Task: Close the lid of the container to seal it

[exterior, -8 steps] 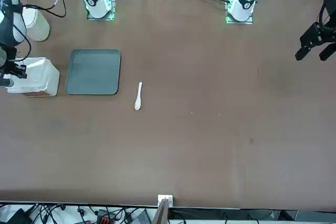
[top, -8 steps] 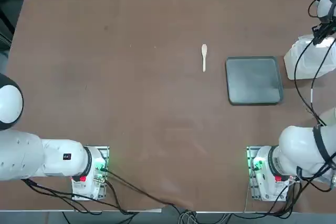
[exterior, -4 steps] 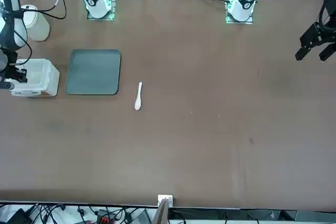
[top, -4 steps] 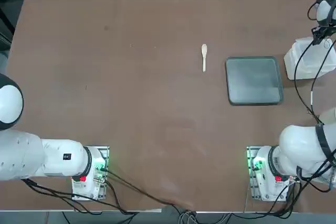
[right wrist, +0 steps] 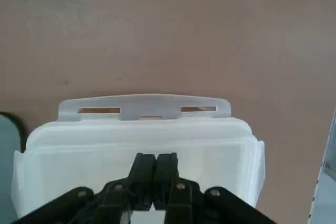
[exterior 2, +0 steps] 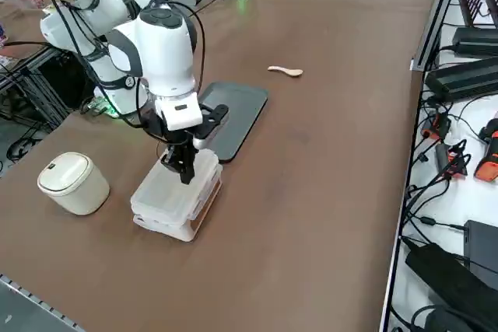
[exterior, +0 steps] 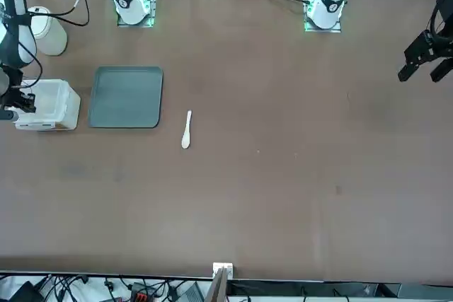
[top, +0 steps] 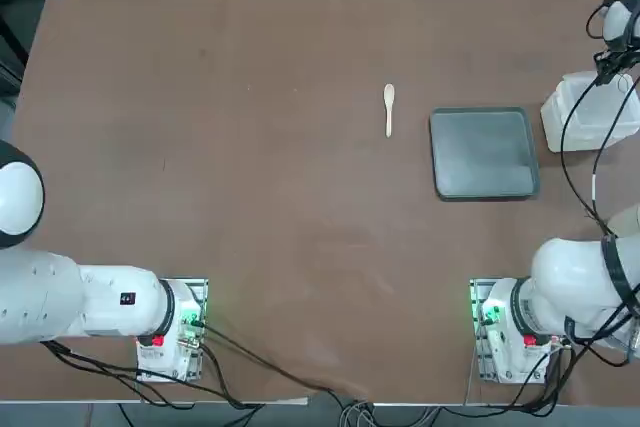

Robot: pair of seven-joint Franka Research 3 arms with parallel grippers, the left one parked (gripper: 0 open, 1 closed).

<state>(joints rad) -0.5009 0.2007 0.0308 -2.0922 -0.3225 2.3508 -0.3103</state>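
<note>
At the worktop's right edge, the right hand (right wrist: 156, 167), fingers pressed together, bears down on the lid (exterior 2: 180, 185) atop the container (exterior 2: 167, 219). Judged next: press until the latch flap seats.

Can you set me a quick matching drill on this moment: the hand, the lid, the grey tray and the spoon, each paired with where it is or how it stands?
Things:
1. right hand
2. lid
3. grey tray
4. spoon

States:
A. lies alone on the bare table, beside the tray
B. lies flat on top of the container
C. fingers together, tips pressed down on the lid
D. sits between the spoon and the container, nothing in it

Pairs: 1-C, 2-B, 3-D, 4-A
</note>
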